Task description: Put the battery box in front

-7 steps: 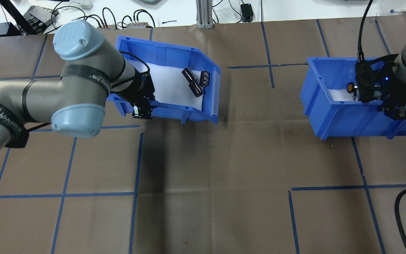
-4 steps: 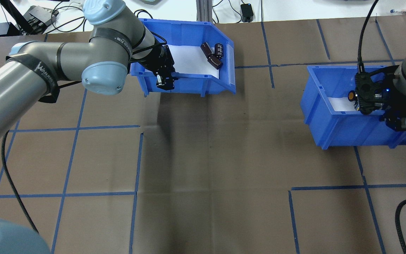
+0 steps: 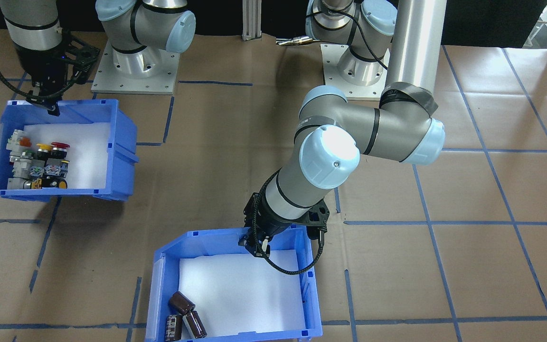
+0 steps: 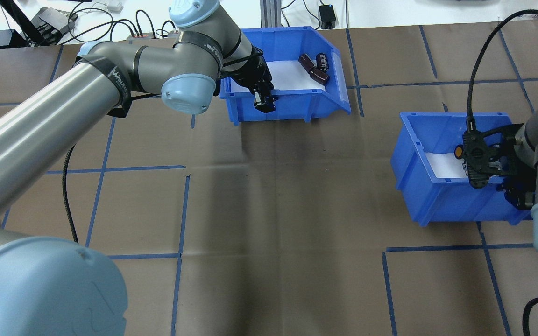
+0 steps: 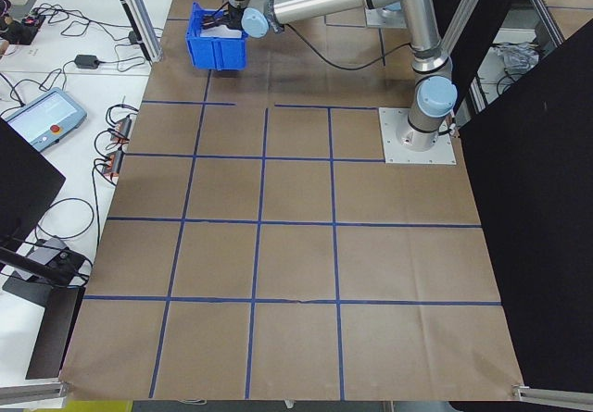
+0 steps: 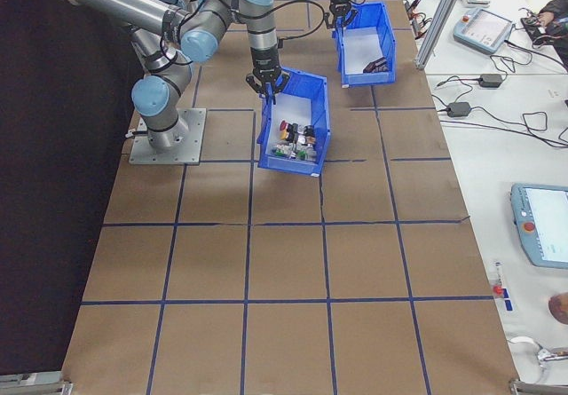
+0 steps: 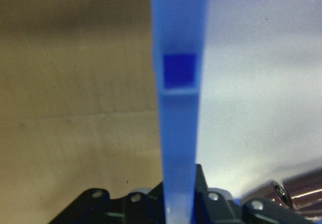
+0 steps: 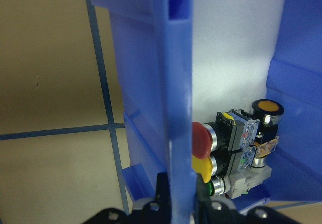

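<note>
The battery box (image 4: 297, 35), a blue bin with a white foam liner and dark cylindrical cells (image 4: 314, 70), is at the table's far edge, just left of centre. My left gripper (image 4: 263, 100) is shut on its near wall. The front-facing view shows the left gripper (image 3: 254, 244) on the box rim (image 3: 216, 233), with the cells (image 3: 185, 316) at the opposite end. In the left wrist view the blue wall (image 7: 176, 133) runs between the fingers. My right gripper (image 4: 514, 193) is shut on the wall of a second blue bin (image 4: 446, 200) at the right.
The second bin (image 3: 121, 137) holds red, yellow and orange push-button switches (image 3: 41, 164), which also show in the right wrist view (image 8: 236, 143). Cables and small devices lie on the white bench beyond the table's far edge (image 4: 110, 23). Brown paper with blue tape lines covers the table (image 4: 273, 210).
My left arm has carried the battery box away from the robot and to the right. My right arm has drawn the switch bin closer to the robot.
</note>
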You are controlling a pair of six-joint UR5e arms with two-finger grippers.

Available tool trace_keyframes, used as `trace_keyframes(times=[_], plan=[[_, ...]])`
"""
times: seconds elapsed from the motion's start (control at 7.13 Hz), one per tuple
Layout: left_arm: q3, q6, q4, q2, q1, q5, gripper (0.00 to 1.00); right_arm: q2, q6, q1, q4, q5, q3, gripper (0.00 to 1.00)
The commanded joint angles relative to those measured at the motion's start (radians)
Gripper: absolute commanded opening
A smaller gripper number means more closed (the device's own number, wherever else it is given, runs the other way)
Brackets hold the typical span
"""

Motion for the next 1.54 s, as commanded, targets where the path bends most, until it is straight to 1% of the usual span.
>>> trace_keyframes(times=[0.0,0.14,0.28,0.42,0.56,0.7,0.84,0.98,1.12,1.26,1.4], plan=[[-0.004,0.001,-0.001,0.003,-0.008,0.001,0.56,-0.054,0.046,0.048,0.079,0.011,0.017,0.0],[0.003,0.006,-0.001,0.017,-0.004,0.0,0.67,-0.053,0.136,0.122,0.081,0.011,0.019,0.0],[0.005,0.006,-0.001,0.032,0.008,-0.005,0.69,-0.048,0.223,0.193,0.089,0.009,0.019,0.0],[0.0,0.01,-0.004,0.069,0.022,-0.003,0.66,-0.044,0.33,0.26,0.102,0.009,0.019,0.0],[-0.033,0.094,-0.029,0.136,0.053,0.001,0.66,-0.042,0.412,0.337,0.104,0.006,0.019,0.0],[-0.053,0.224,-0.116,0.195,0.109,0.006,0.69,-0.029,0.501,0.408,0.104,0.001,0.019,0.0],[-0.064,0.38,-0.201,0.253,0.154,0.042,0.74,-0.003,0.591,0.468,0.101,-0.002,0.017,0.0],[-0.066,0.631,-0.299,0.314,0.169,0.166,0.8,0.033,0.663,0.532,0.086,-0.005,0.014,0.0],[-0.063,0.844,-0.424,0.373,0.188,0.225,1.0,0.077,0.731,0.592,0.078,-0.011,0.005,0.0],[-0.063,0.991,-0.517,0.428,0.218,0.231,1.0,0.123,0.795,0.65,0.087,-0.038,-0.045,0.0],[-0.064,1.189,-0.543,0.46,0.237,0.269,1.0,0.19,0.845,0.715,0.095,-0.064,-0.102,0.0]])
